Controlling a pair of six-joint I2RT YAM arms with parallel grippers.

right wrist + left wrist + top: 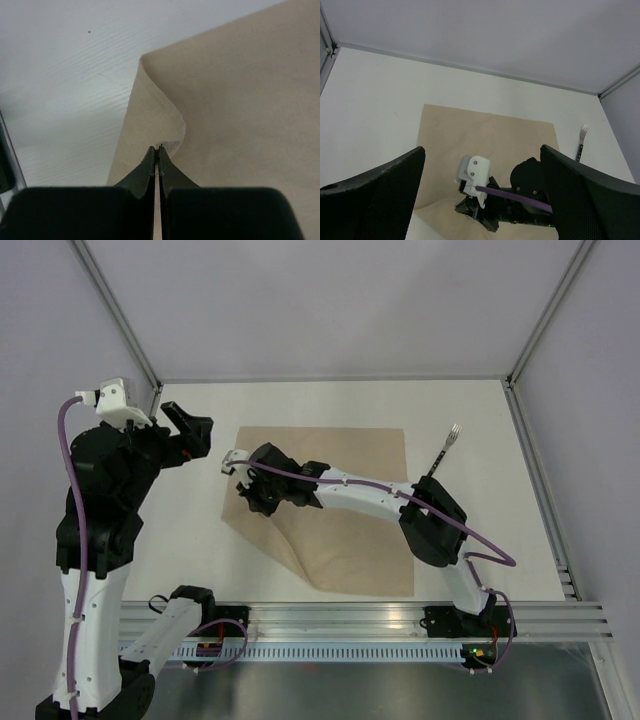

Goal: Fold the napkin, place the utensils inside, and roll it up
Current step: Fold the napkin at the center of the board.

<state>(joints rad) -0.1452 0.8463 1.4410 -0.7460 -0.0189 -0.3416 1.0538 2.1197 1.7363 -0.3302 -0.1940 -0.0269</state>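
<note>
The right end effector (157, 154), pressed together, pinches a thin lifted edge of the napkin (240, 90). So shallow a bite may slip mid-fold or drag the sheet askew. To its left, the left end effector (190, 432) hangs spread and empty. Only the right wrist view shows the pinch; the top view adds the fork (447, 448), far to its right, off the cloth.

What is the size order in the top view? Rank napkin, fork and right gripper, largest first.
1. napkin
2. right gripper, though it sits nearer the camera
3. fork, thin and clearly smallest
</note>
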